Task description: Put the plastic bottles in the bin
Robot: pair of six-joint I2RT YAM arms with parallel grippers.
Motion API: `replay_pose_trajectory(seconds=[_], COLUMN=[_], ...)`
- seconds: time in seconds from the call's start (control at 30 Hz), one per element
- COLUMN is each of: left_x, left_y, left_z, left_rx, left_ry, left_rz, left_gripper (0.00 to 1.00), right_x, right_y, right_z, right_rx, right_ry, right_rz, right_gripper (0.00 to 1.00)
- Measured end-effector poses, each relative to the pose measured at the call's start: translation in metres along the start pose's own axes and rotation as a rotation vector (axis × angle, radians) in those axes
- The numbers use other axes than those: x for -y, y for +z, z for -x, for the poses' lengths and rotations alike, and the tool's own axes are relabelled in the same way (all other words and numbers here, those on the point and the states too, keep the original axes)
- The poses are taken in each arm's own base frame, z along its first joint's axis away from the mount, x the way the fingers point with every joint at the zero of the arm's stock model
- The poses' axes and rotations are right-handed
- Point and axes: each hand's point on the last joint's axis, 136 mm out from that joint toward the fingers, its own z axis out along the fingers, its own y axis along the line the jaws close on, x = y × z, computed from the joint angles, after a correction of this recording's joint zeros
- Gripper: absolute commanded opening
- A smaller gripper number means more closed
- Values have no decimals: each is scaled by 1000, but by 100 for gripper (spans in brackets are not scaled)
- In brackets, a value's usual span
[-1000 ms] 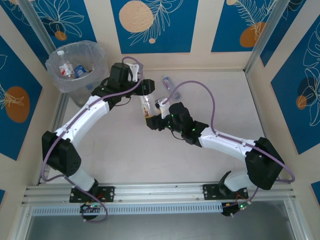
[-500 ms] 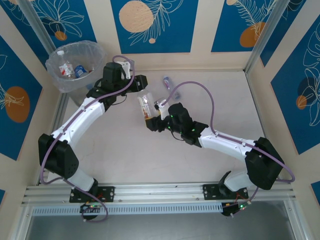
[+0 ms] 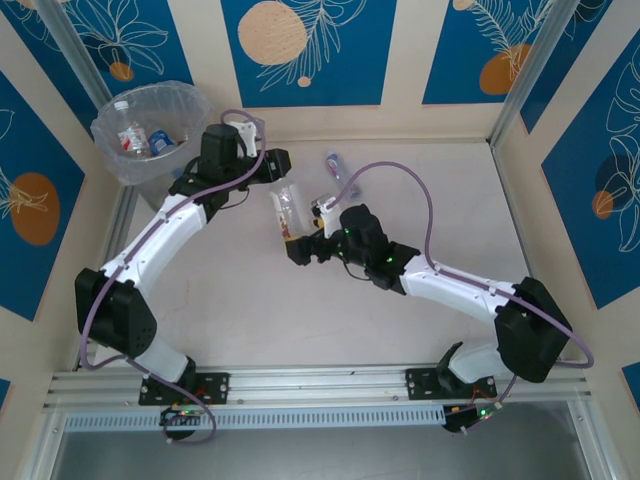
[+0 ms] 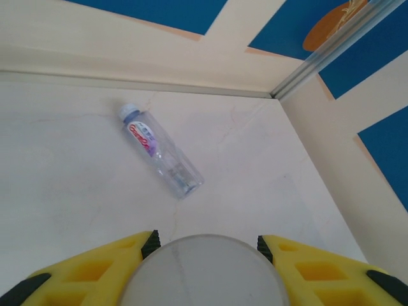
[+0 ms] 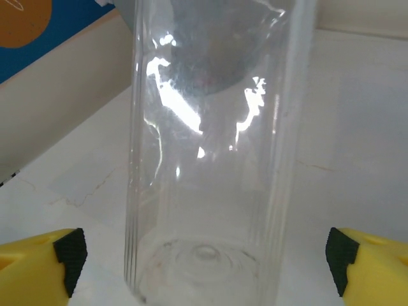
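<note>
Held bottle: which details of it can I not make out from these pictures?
- Top view: the held bottle is too small to read its label.
- Right wrist view: the top edge cuts off its far end.
- Left wrist view: the bottom edge cuts its round end, between the left fingers.

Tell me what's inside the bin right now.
The bin holds at least two bottles: a white-capped bottle and a blue-labelled bottle beside it. The crinkly liner and the bottles themselves hide anything lying beneath them.

Clear purple-labelled bottle (image 4: 167, 162), yellow jaws, blue leaf-print walls (image 3: 300, 45)
</note>
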Motion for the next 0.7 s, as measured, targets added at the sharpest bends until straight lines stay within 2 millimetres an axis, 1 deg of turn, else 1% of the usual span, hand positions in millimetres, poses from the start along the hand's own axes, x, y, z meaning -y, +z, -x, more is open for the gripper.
replay_pose_trajectory(seconds=[0.17, 0.27, 0.3, 0.43, 0.53, 0.63, 0.7], left_x=[-17, -22, -23, -29, -30, -29, -30], left_y=[-8, -16, -20, -41, -56, -66, -69], left_z=[15, 30, 38, 73, 96, 114, 124], left_rx=[30, 55, 69, 143, 192, 222, 234], left_ry=[6, 16, 20, 23, 34, 39, 39], left_rz=[40, 58, 61, 79, 90, 85, 76], left_gripper=[31, 31, 31, 31, 32, 32, 32], right_x=[11, 21, 25, 47, 69, 90, 102], right_y=[-23, -36, -40, -48, -52, -56, -61], right_z=[18, 27, 29, 27, 19, 10, 3], right_rx=[64, 100, 110, 125, 123, 120, 115], right_ry=[18, 41, 56, 137, 220, 307, 358], right_rz=[-12, -31, -39, -91, -154, -225, -270], right_gripper=[100, 100, 100, 100, 100, 99, 100])
